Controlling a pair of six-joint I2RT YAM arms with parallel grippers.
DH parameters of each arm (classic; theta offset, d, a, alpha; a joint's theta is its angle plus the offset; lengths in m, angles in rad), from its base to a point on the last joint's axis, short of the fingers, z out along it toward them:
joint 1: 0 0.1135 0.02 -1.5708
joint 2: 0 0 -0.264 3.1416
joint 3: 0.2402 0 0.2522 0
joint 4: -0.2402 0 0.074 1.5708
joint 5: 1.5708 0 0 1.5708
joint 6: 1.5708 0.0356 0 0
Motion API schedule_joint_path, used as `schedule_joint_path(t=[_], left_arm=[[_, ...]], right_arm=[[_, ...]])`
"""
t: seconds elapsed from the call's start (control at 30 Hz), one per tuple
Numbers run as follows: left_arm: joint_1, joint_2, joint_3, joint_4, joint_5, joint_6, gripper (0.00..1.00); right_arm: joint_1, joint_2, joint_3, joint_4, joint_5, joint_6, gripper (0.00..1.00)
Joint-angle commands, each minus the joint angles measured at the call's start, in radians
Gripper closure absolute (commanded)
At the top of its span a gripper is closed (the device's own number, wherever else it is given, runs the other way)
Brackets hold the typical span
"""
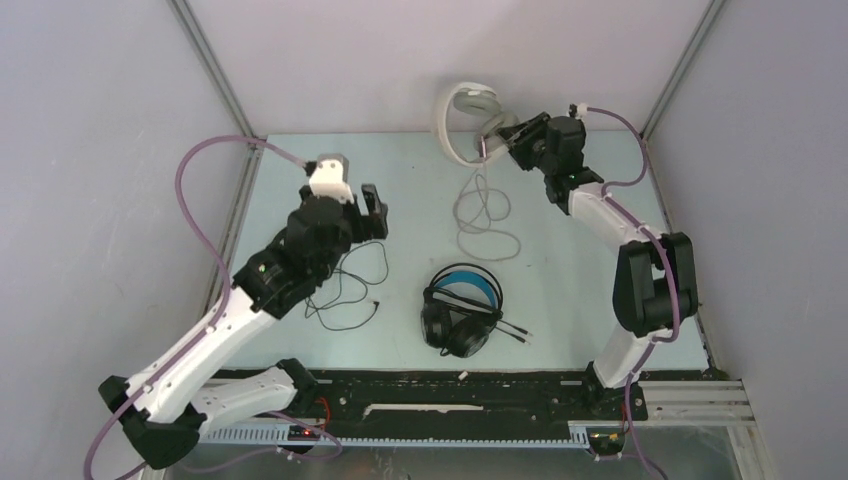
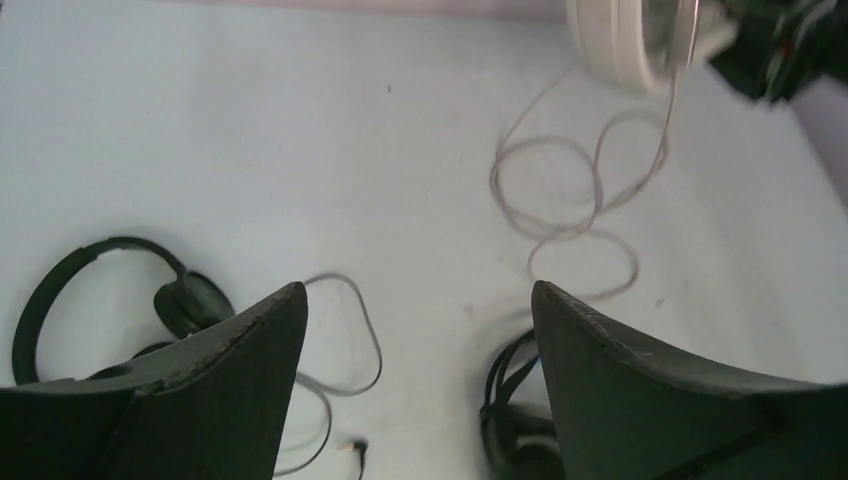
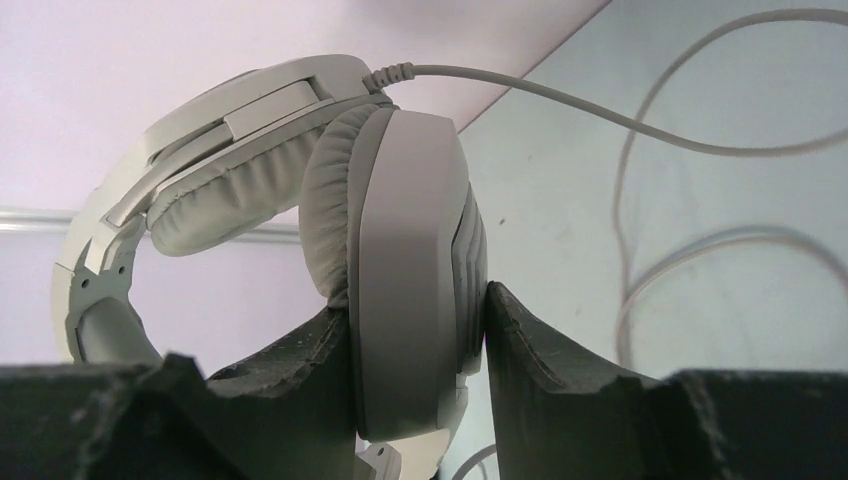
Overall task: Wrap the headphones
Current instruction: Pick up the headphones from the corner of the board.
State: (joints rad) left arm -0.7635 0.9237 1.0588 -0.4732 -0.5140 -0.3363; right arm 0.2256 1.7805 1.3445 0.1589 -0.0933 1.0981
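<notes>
Top view, hidden: the left arm covered a third pair of headphones; only its thin black cord [image 1: 345, 292] showed on the table [image 1: 400, 170].
Top view, count: two pairs in plain sight, two arms.
Top view, white headphones [image 1: 470, 102]: up at the far edge by the back wall, with the band curving to the left.
Top view, right gripper [image 1: 497, 140]: closed on one ear cup of the white headphones.
Top view, white cord [image 1: 485, 215]: hung down from that pair and lay in loose loops on the table.
Top view, big black headphones [image 1: 458, 320]: flat near the middle, band toward the far side, ear cups toward the arms.
Top view, left gripper [image 1: 372, 212]: up over the table, holding nothing.
Left wrist view, count: three pairs, all cut off in part.
Left wrist view, thin black headphones [image 2: 190, 302]: flat at the left, band looping left, partly behind a finger [image 2: 230, 400].
Left wrist view, jaws: wide apart with a thin black cord and part of the big black headphones between them.
Left wrist view, hard to see: the white pair and the right gripper were blurry in the top corner.
Right wrist view, grip: both fingers pressed on the sides of one white ear cup, and the cup stood upright.
Right wrist view, cut off: part of the band was lost behind the fingers.
</notes>
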Motion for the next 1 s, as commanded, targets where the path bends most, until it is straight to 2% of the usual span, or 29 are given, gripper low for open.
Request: schedule_joint_path(t=[0.0, 0.1, 0.23, 0.5, 0.77, 0.97], left_arm=[[0.062, 0.104, 0.199, 0.05, -0.004, -0.188, 0.17], [0.064, 0.165, 0.25, 0.119, -0.022, -0.193, 0.19], [0.063, 0.197, 0.233, 0.246, -0.054, -0.174, 0.17], [0.064, 0.278, 0.219, 0.349, -0.156, -0.123, 0.14], [0.082, 0.41, 0.332, 0.195, -0.216, -0.216, 0.22], [0.135, 0.498, 0.404, 0.1, -0.139, -0.245, 0.25]], right_arm=[[0.083, -0.119, -0.044, 0.125, 0.0, 0.062, 0.77], [0.138, -0.141, -0.07, 0.118, 0.025, 0.067, 0.77], [0.198, -0.158, -0.084, 0.12, 0.057, 0.071, 0.77], [0.264, -0.168, -0.084, 0.128, 0.159, 0.065, 0.78], [0.323, -0.179, -0.084, 0.114, 0.292, -0.004, 0.78], [0.36, -0.207, -0.084, 0.125, 0.362, -0.137, 0.78]])
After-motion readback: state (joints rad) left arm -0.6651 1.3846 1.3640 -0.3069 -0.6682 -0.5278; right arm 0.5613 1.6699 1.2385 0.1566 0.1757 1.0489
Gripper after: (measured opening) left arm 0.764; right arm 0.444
